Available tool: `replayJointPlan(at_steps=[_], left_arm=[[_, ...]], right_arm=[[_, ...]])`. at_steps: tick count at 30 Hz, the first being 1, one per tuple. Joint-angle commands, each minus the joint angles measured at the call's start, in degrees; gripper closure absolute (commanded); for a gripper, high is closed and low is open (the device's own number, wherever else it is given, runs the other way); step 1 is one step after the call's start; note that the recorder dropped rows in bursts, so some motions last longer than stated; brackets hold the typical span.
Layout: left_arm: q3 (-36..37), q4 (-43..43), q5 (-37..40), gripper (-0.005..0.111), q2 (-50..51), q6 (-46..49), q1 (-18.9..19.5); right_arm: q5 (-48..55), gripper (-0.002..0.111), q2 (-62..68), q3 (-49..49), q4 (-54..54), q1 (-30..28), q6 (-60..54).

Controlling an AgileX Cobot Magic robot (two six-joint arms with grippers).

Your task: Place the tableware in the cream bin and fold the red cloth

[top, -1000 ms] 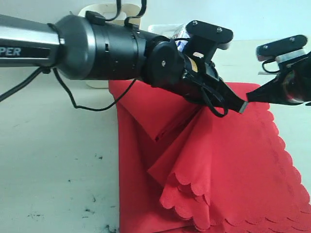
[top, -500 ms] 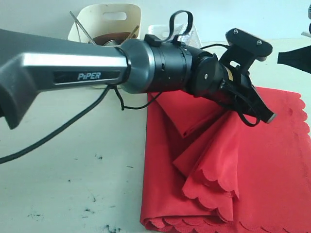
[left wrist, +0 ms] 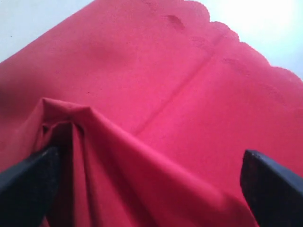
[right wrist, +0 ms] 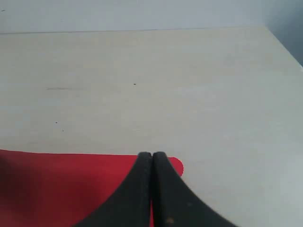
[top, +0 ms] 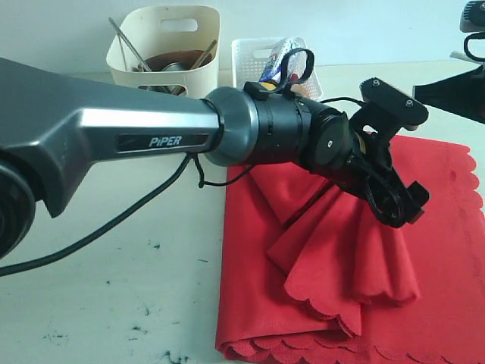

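The red cloth (top: 447, 250) lies on the table with its left part folded over into a bunched ridge (top: 341, 258). My left gripper (top: 405, 211) hangs just over that ridge. In the left wrist view its jaws (left wrist: 151, 187) stand wide open, with the cloth's ridge (left wrist: 142, 156) running loose between the two fingers (left wrist: 28, 177). My right gripper (top: 432, 91) is at the far right edge; it is shut and empty (right wrist: 152, 158) above a scalloped corner of the cloth (right wrist: 57, 189). The cream bin (top: 125, 64) at the back holds tableware (top: 170, 61), among it chopsticks (top: 127, 42).
A white perforated basket (top: 254, 57) with a small carton (top: 276, 57) stands right of the cream bin. The left arm's thick body (top: 151, 136) spans the view above the table. Bare pale table (top: 98, 288) lies left of the cloth.
My left gripper carried the cloth fold to the right and down, then opened and let it go. The right gripper drew back toward the right edge.
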Motion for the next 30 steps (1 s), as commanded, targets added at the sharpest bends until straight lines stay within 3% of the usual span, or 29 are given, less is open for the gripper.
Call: replayJointPlan(at_steps=[1, 11, 15, 18, 20, 23, 24, 30], left_arm=[[-0.46, 0.15, 2.52, 0.002, -3.01, 0.48, -0.17], [-0.46, 5.71, 10.82, 0.002, -8.91, 0.48, 0.47], [-0.33, 5.82, 15.21, 0.005, -10.16, 0.28, 3.01], [1.99, 5.38, 16.59, 0.025, -11.53, 0.28, 5.10], [4.52, 4.44, 15.69, 0.048, -12.67, 0.28, 6.51], [9.54, 3.67, 13.91, 0.096, -15.35, 0.28, 8.08], [11.52, 3.67, 12.73, 0.105, -16.76, -0.02, 8.68], [26.00, 2.54, 3.65, 0.106, -25.82, -0.16, 11.61]], right_arm=[[-0.12, 0.108, -0.43, 0.37, -0.54, -0.22, -0.28], [-0.12, 0.108, -0.43, 0.37, -0.54, -0.22, -0.28], [-1.41, 0.108, -0.43, 0.37, -0.54, -0.22, -0.28], [-6.60, 0.108, -0.43, 0.37, -0.54, -0.22, -3.94], [-11.29, 0.108, -0.43, 0.37, -0.54, -0.22, -7.72], [-19.02, 0.108, -0.43, 0.37, -0.54, -0.22, -11.09], [-21.70, 0.108, -0.33, -0.04, -0.54, -0.22, -11.84], [-41.04, 0.108, 0.69, -3.19, -0.54, -0.08, -11.84]])
